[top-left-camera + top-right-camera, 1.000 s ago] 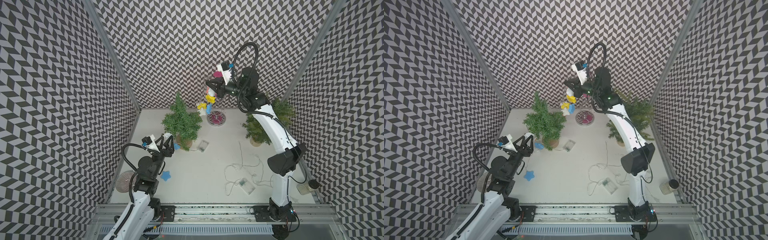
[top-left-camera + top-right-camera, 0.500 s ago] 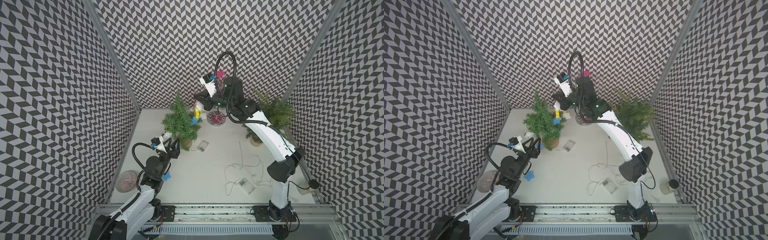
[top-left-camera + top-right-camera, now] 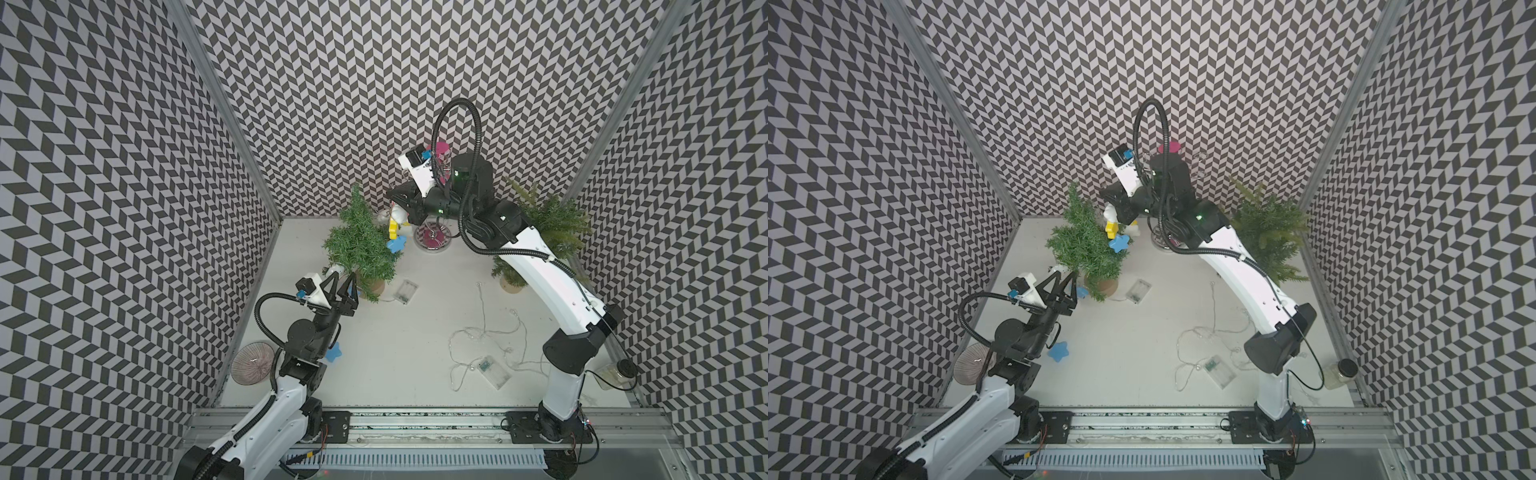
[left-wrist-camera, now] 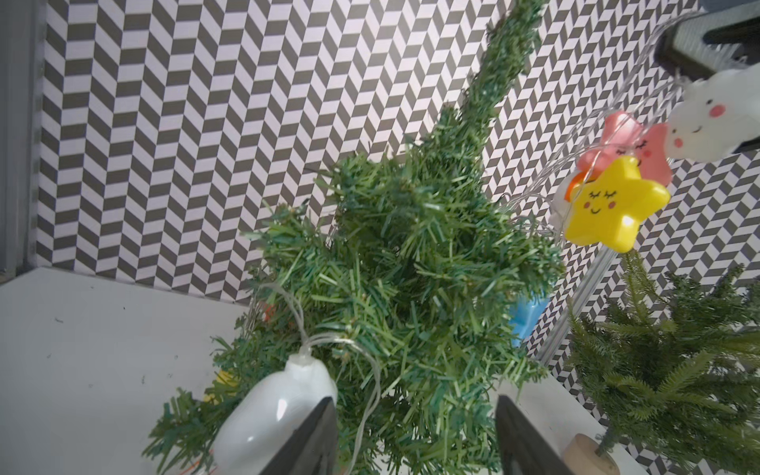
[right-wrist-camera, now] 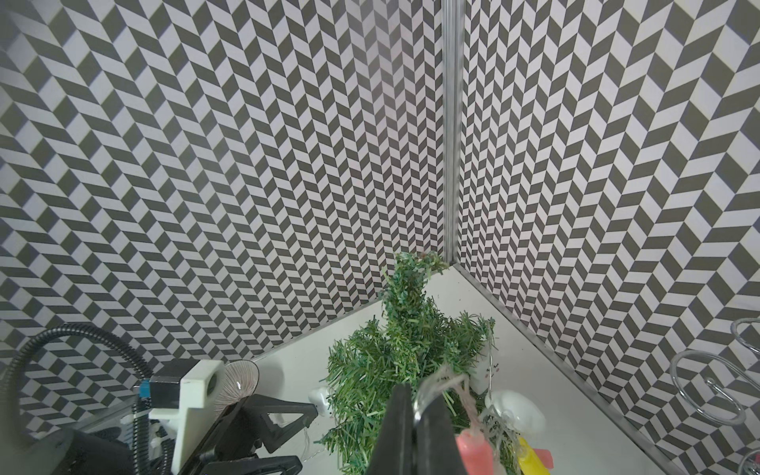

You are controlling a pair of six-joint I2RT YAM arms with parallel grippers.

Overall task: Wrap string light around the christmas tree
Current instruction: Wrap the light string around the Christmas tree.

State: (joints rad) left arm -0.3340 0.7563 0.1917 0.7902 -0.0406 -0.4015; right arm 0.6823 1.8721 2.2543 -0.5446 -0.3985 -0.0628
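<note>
The christmas tree (image 3: 360, 245) (image 3: 1084, 245) stands in a small pot at the back left. The string light hangs as white, yellow (image 3: 392, 227) and blue (image 3: 395, 244) stars against its right side. My right gripper (image 3: 394, 204) (image 5: 417, 411) is above them, shut on the light's thin wire. My left gripper (image 3: 343, 276) (image 4: 415, 411) is open at the tree's near-left base, branches and a loose strand between its fingers. A white bulb (image 4: 271, 415) lies just outside one finger. The clear battery box (image 3: 406, 291) rests by the pot.
A second green tree (image 3: 544, 232) stands at the back right. A wire stand (image 3: 434, 237) sits behind the right arm. A bare-wire string with its box (image 3: 492, 370) lies front right. A blue star (image 3: 333, 353), ribbed disc (image 3: 252, 362) and jar (image 3: 615, 374) sit nearby.
My right gripper has swung left from above the wire stand to the tree, carrying the stars with it. My left gripper has stayed close to the tree's base.
</note>
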